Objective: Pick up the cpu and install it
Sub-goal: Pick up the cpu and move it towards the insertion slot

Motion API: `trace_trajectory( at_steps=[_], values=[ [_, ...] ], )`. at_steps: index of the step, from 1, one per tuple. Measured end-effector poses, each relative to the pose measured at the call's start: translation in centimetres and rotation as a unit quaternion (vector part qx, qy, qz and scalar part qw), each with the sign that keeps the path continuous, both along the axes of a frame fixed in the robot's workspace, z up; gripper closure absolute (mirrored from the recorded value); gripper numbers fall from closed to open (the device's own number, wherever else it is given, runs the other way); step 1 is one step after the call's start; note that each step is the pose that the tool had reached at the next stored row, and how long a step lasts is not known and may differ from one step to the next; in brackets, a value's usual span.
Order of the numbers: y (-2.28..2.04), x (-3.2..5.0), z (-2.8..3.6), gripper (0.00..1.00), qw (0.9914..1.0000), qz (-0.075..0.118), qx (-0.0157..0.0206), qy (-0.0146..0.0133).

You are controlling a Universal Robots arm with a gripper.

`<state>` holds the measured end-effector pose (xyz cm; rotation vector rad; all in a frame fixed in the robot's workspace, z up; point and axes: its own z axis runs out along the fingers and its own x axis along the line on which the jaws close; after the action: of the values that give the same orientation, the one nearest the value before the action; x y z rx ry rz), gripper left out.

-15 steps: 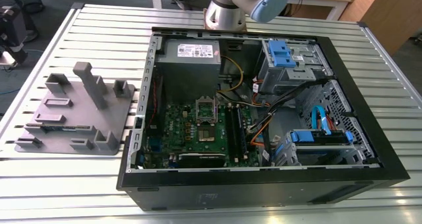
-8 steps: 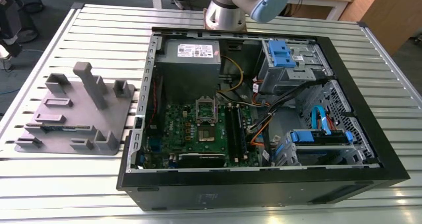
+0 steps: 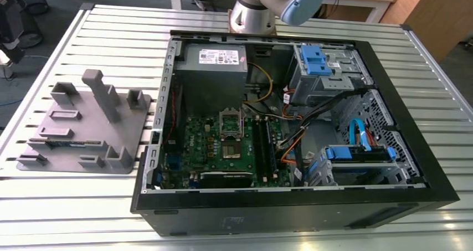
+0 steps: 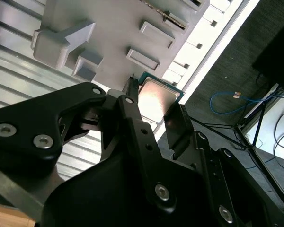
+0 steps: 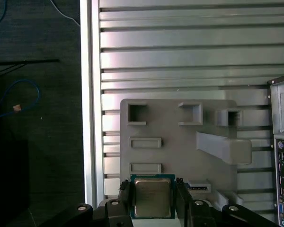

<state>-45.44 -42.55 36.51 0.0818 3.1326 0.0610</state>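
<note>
The cpu point(image 5: 152, 196) is a silver square chip with a thin green edge, seen close to the camera in both wrist views. It sits between the two black fingers of my gripper point(image 5: 153, 188), which is shut on its opposite edges. The second wrist view shows the cpu point(image 4: 157, 94) the same way, gripped at the gripper point(image 4: 155, 100) tips. The chip hangs well above the grey moulded tray point(image 5: 180, 137), over the tray's edge. In the exterior view that tray point(image 3: 81, 129) lies on the slatted table at the left, and the silver socket frame point(image 3: 231, 123) lies on the green motherboard inside the open case.
The open black computer case point(image 3: 296, 129) fills the middle of the slatted metal table point(image 3: 96, 206), with cables, blue drive brackets point(image 3: 314, 60) and a power supply inside. The arm's base point(image 3: 258, 13) stands behind the case. The table's edge point(image 5: 91, 94) meets dark floor with a blue cable.
</note>
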Motion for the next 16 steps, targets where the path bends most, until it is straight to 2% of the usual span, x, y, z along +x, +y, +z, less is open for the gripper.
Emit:
trace_trajectory(
  at_steps=[3, 7, 16],
  values=[
    [0.0, 0.09, 0.03, 0.53, 1.0, 0.0, -0.0001, 0.0002],
    [0.0, 0.66, 0.01, 0.53, 1.0, 0.0, 0.0, 0.0],
    [0.0, 2.98, 0.0, 0.53, 1.0, 0.0, 0.0, 0.0]
  ],
)
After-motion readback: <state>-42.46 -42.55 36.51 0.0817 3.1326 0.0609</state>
